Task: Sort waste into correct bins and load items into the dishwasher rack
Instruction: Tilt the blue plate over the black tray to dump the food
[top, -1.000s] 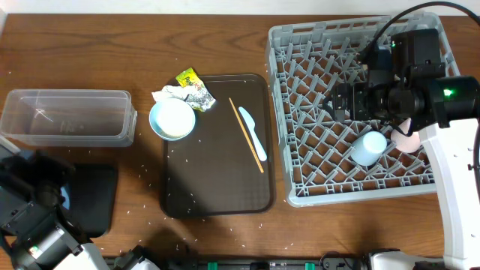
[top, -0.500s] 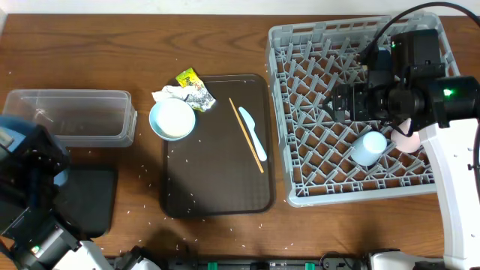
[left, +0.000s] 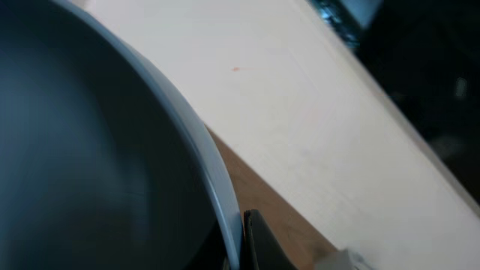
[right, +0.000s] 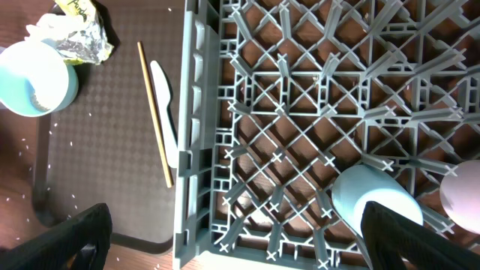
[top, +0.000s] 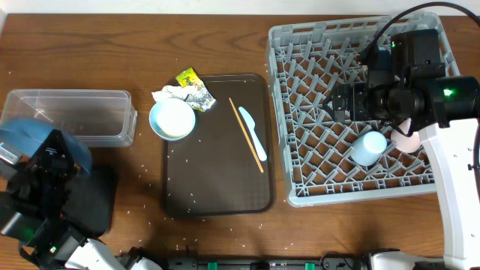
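Large round blue plate (top: 26, 136), rim pinched in the closed left gripper (left: 240, 241), tilted, near the shallow black tray (top: 101, 196), well apart from the grey plastic lattice dishwasher rack (top: 352, 194) under the open, empty right gripper (right: 244, 236): hazard, edge-only grip may slip in the long carry.

A dark reddish-brown wooden tabletop (top: 112, 52) with visible grain fills the overhead view under soft, even light. The left wrist view shows a pale, plain surface (left: 300, 97) beyond it.
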`<state>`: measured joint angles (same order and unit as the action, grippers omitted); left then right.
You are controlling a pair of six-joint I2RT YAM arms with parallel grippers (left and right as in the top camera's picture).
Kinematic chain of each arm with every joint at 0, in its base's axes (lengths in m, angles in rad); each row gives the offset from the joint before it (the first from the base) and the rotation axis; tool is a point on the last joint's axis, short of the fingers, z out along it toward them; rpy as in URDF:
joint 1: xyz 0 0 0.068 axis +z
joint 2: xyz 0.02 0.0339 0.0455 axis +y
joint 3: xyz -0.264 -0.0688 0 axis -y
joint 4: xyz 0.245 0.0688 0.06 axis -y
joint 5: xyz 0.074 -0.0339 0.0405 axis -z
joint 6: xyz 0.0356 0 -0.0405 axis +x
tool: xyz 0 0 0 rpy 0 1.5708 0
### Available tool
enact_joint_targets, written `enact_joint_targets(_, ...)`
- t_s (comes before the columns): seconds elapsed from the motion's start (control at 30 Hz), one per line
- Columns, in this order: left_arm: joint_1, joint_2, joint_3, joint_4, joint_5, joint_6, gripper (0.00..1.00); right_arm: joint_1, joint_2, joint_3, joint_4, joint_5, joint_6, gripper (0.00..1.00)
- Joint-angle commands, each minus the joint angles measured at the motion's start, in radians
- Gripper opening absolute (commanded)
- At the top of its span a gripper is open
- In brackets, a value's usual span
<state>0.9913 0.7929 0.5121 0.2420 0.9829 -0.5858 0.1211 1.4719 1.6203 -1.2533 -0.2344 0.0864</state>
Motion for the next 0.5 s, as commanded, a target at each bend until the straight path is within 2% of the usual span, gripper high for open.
enact_joint_targets(0.0, 0.005, -0.010, 0.011, 0.103, 0.199, -0.041, 0.06, 0.010, 0.001, 0.002, 0.000, 0.002, -0.013, 0.99)
enact_joint_targets(0.07, 0.006, -0.011, 0.011, 0.137, 0.270, -0.040, 0.06, 0.010, 0.001, 0.002, 0.000, 0.002, -0.013, 0.99)
enact_joint_targets(0.23, 0.032, -0.010, 0.009, 0.095, 0.235, -0.040, 0.06, 0.010, 0.001, 0.002, -0.001, 0.002, -0.013, 0.99)
enact_joint_targets(0.33, 0.032, -0.010, 0.009, 0.134, 0.287, 0.047, 0.06, 0.010, 0.001, 0.002, -0.001, 0.002, -0.013, 0.99)
enact_joint_targets(0.47, 0.032, 0.003, 0.009, 0.122, 0.286, -0.014, 0.06, 0.010, 0.001, 0.002, -0.001, 0.002, -0.013, 0.99)
